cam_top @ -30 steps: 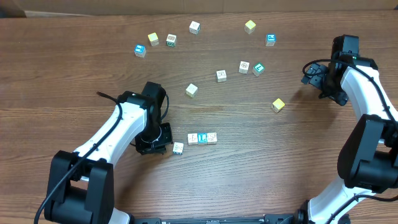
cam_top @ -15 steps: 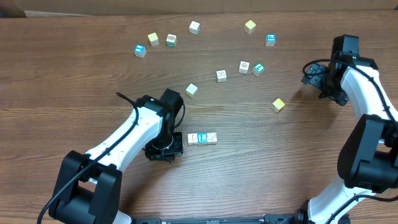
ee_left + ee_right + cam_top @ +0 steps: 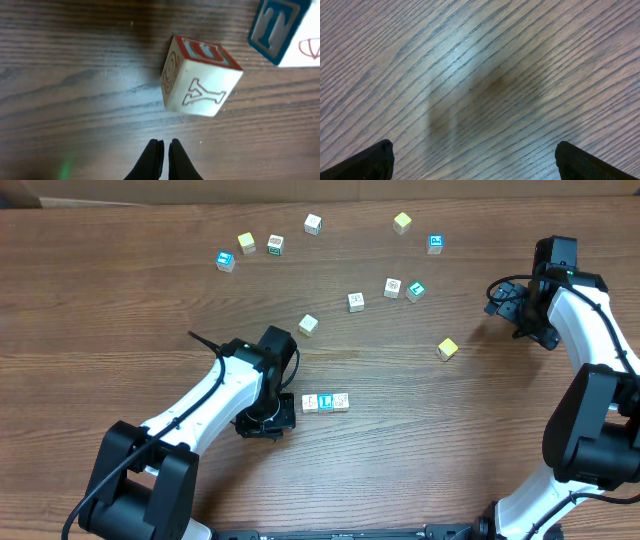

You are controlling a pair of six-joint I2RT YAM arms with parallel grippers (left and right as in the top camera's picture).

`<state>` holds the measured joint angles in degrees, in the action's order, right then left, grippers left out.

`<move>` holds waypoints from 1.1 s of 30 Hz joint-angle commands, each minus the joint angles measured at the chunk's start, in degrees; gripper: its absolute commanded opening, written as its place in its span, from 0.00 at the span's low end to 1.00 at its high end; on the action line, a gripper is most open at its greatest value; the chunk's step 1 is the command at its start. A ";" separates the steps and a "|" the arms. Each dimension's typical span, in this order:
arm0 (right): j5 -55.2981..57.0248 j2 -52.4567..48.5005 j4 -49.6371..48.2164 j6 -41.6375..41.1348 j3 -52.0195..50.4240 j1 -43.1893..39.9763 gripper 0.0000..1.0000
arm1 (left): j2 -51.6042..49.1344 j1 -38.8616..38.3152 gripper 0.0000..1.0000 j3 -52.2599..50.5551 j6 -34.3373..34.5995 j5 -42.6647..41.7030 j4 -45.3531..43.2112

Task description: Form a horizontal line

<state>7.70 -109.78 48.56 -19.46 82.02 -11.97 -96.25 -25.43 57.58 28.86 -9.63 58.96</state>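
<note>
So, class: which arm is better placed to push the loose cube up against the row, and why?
Left. The left gripper, shut, sits right behind the loose cube, close to the row. The right gripper, open, hangs over bare table far off to the side.

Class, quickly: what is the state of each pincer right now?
Left pincer: closed, holding nothing; a red-topped wooden letter cube lies just ahead.
Right pincer: open, holding nothing.

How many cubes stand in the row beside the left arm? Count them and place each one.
3, touching: red-marked cube at left, blue cube in the middle, tan cube at right. A fourth cube sits just apart, hidden overhead beneath the left arm.
</note>
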 commanded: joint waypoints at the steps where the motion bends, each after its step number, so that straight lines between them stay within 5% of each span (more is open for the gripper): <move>1: 0.22 1.22 -0.28 0.04 1.20 0.00 1.00 | -0.13 -0.26 0.04 -1.22 1.60 0.63 -1.07; 33: 0.20 1.22 -0.28 0.04 1.20 0.00 1.00 | -0.13 -1.11 0.04 -2.36 0.90 1.09 -5.73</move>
<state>7.73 -109.78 48.53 -19.49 82.02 -11.97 -96.25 -26.55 53.93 29.82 -9.50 53.52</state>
